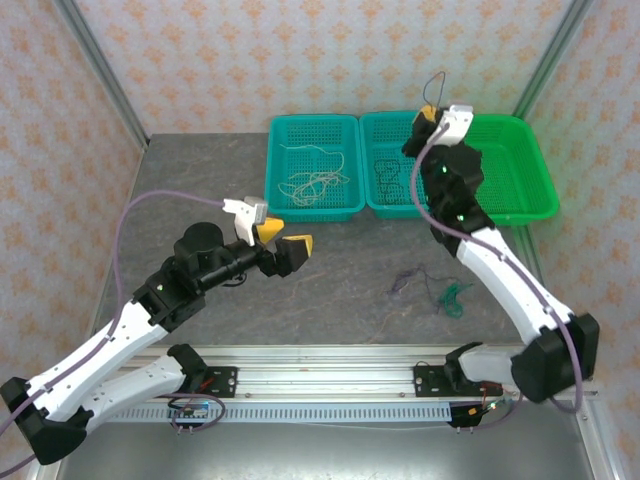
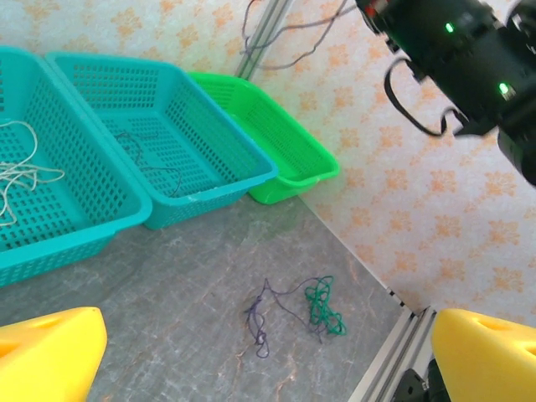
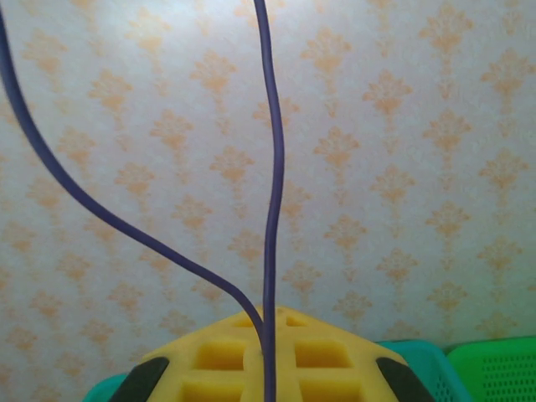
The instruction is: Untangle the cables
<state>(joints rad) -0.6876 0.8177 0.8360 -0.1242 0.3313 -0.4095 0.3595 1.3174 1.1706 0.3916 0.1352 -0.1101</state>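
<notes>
Progress looks partway. White cable (image 1: pixel 312 182) lies in the left basket (image 1: pixel 271 170), black cable (image 1: pixel 385 175) in the middle basket (image 1: pixel 366 165). Green basket (image 1: pixel 541 192) is empty. Right gripper (image 1: pixel 432 115), pressed together on a purple cable (image 3: pixel 270 209), holds it high over the baskets. A purple-and-green tangle (image 1: pixel 437 290) on the table (image 1: pixel 200 170) seems yet to be separated. Left gripper (image 1: pixel 283 238) hovers spread wide, holding nothing.
</notes>
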